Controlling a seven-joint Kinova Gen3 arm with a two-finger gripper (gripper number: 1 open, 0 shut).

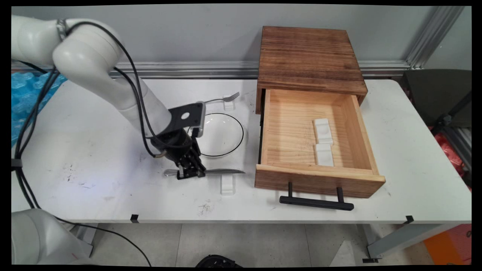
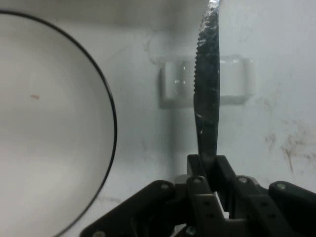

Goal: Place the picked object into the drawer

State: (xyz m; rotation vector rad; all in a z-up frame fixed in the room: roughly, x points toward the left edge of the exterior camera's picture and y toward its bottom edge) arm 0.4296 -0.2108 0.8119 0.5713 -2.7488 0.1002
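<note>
My black gripper [image 1: 191, 172] is low over the table, shut on the handle of a metal knife [image 1: 222, 171]. The knife lies level, blade pointing right, its tip above a small white rest [image 1: 228, 184]. In the hand view the serrated knife [image 2: 208, 84] runs up from between the fingers [image 2: 224, 173], crossing the white rest [image 2: 232, 81]. A white plate with a black rim [image 1: 237, 124] sits just behind the gripper, and the plate [image 2: 114, 133] fills the left of the hand view.
A fork [image 1: 222, 99] leans on another white rest [image 1: 228, 104] behind the plate. To the right stands a wooden box [image 1: 308, 56] with its drawer [image 1: 320, 180] pulled open, two white rests [image 1: 323, 130] inside and a black handle [image 1: 316, 202] in front.
</note>
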